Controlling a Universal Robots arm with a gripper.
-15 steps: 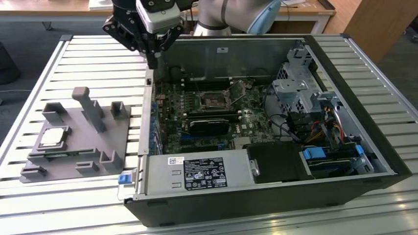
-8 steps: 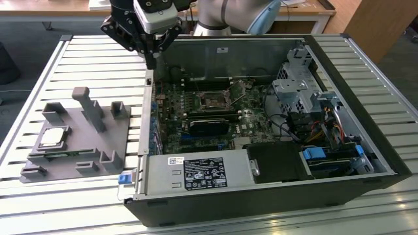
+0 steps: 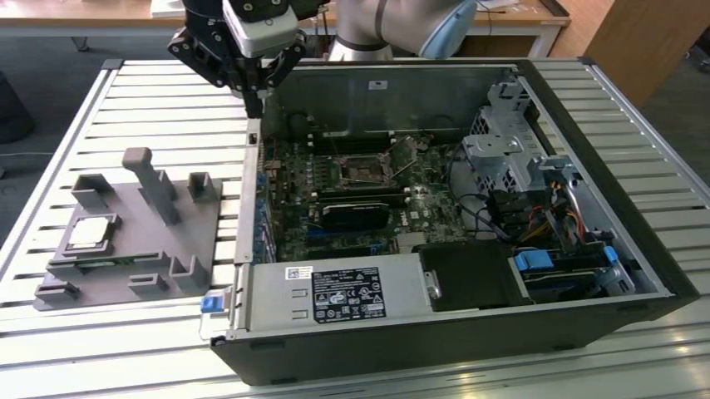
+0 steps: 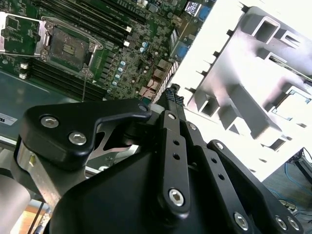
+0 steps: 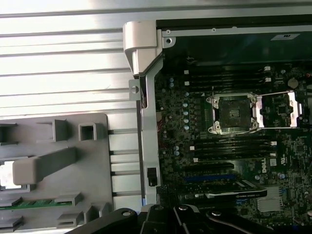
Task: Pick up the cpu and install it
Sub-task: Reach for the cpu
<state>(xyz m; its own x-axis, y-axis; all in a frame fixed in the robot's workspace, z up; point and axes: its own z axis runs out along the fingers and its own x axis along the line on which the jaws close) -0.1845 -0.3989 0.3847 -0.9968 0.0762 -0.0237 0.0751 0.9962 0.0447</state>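
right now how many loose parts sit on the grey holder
2. The cpu lies flat on the grey holder, toward the exterior view's left; the green memory stick sits in a slot beside it, nearer the camera. The holder's posts could hide more.

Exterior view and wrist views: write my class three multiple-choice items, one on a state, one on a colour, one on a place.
1. The socket is: A open and empty; B shut; C filled.
2. The memory stick on the tray is: A red; B green; C yellow.
3. The cpu lies: A in the socket; B on top of the memory stick; C on the tray beside the memory stick.

Answers: A, its cover is flipped aside over a bare seat. B, its board shows green in the exterior and first wrist views. C, it rests flat on the grey tray, outside the case.
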